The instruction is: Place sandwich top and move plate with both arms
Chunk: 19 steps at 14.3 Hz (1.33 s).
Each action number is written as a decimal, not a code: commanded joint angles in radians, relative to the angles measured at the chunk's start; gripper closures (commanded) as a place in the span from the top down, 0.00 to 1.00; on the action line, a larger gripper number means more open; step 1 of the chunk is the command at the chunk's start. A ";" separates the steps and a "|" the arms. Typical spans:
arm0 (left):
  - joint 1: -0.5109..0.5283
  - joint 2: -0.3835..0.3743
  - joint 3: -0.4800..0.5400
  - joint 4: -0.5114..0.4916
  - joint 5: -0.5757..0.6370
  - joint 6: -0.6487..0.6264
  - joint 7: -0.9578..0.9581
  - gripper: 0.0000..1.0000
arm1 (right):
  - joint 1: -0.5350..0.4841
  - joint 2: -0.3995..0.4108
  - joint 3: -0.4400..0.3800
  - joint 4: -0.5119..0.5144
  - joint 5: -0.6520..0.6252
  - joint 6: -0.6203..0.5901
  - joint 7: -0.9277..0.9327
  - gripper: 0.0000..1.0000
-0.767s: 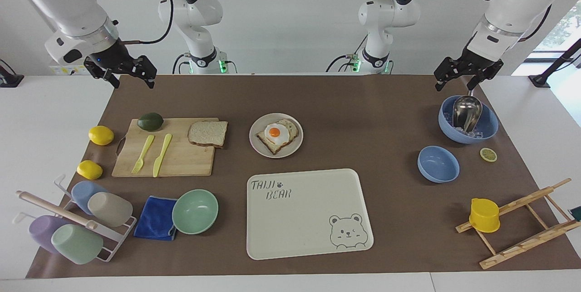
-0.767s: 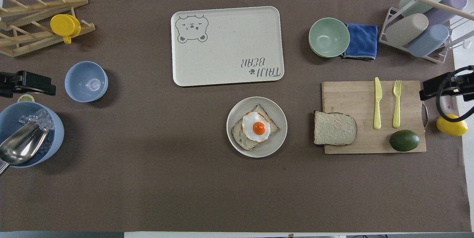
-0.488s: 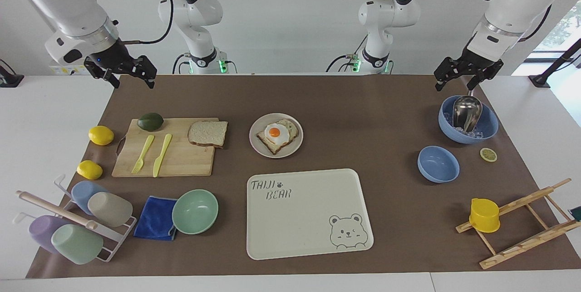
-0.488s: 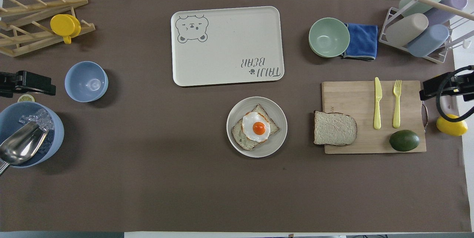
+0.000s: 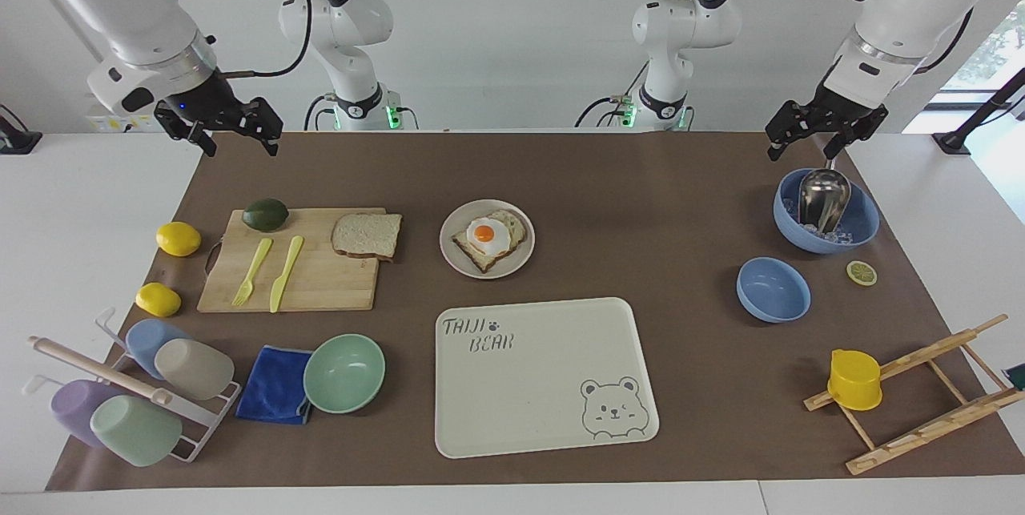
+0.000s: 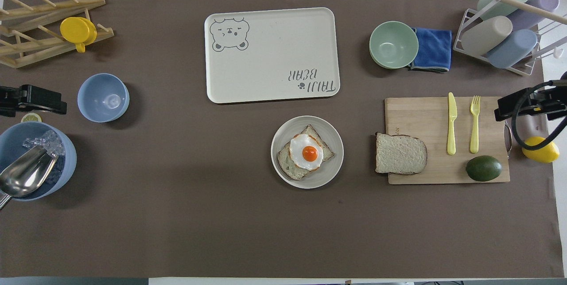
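Note:
The sandwich top [image 5: 367, 235] [image 6: 401, 153] lies flat on the wooden cutting board [image 5: 320, 287], at the edge toward the plate. The plate [image 5: 506, 263] [image 6: 330, 172] sits beside the board, mid-table, and holds a toast slice with a fried egg [image 5: 486, 236]. My right gripper [image 5: 234, 142] [image 6: 505, 107] is open and empty, raised over the mat's edge at the right arm's end, apart from the bread. My left gripper [image 5: 802, 148] [image 6: 53, 103] is open and empty, raised over the mat beside the ice bowl [image 5: 857, 219].
The board also holds an avocado [image 5: 265, 214], a yellow fork and a knife. A bear-printed tray [image 5: 544, 387] lies farther from the robots than the plate. A mint bowl [image 5: 344, 372], a blue cloth, a cup rack, lemons, a blue bowl [image 5: 773, 289] and a wooden rack also stand about.
My right gripper has shifted slightly toward the middle of the table. The left arm, bread and plate have not moved.

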 commanded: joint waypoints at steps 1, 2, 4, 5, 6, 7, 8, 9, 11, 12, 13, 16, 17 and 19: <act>-0.001 -0.016 0.002 -0.014 0.019 0.000 0.011 1.00 | 0.073 0.027 0.055 -0.030 -0.121 0.040 0.085 1.00; -0.001 -0.016 0.002 -0.014 0.019 0.000 0.009 1.00 | 0.124 0.051 0.056 -0.030 -0.152 0.042 0.122 1.00; -0.001 -0.016 0.002 -0.014 0.019 0.000 0.009 1.00 | 0.201 0.116 0.056 -0.030 -0.183 0.046 0.261 1.00; -0.001 -0.016 0.002 -0.014 0.019 0.000 0.011 1.00 | 0.238 0.148 0.056 -0.030 -0.192 0.051 0.322 1.00; -0.001 -0.016 0.002 -0.014 0.019 0.000 0.009 1.00 | 0.267 0.179 0.056 -0.035 -0.198 0.065 0.397 1.00; -0.001 -0.016 0.002 -0.014 0.019 0.000 0.009 1.00 | 0.296 0.185 0.059 -0.076 -0.199 0.097 0.468 1.00; -0.001 -0.016 0.002 -0.014 0.019 0.000 0.009 1.00 | 0.322 0.173 0.059 -0.154 -0.202 0.164 0.510 1.00; -0.001 -0.016 0.002 -0.014 0.019 0.000 0.009 1.00 | 0.331 0.153 0.059 -0.246 -0.202 0.234 0.539 1.00; -0.001 -0.016 0.002 -0.014 0.019 0.000 0.009 1.00 | 0.336 0.157 0.059 -0.346 -0.203 0.337 0.596 1.00; -0.001 -0.016 0.002 -0.014 0.019 0.000 0.011 1.00 | 0.336 0.173 0.059 -0.360 -0.208 0.350 0.617 1.00; -0.001 -0.016 0.002 -0.014 0.019 0.000 0.011 1.00 | 0.335 0.183 0.059 -0.368 -0.215 0.370 0.622 1.00; -0.001 -0.016 0.002 -0.014 0.019 0.000 0.011 1.00 | 0.335 0.191 0.059 -0.463 -0.228 0.469 0.637 1.00; -0.001 -0.016 0.002 -0.014 0.019 0.000 0.009 1.00 | 0.335 0.190 0.059 -0.484 -0.240 0.485 0.637 1.00; -0.001 -0.016 0.002 -0.014 0.019 0.000 0.009 1.00 | 0.332 0.194 0.059 -0.503 -0.245 0.499 0.637 1.00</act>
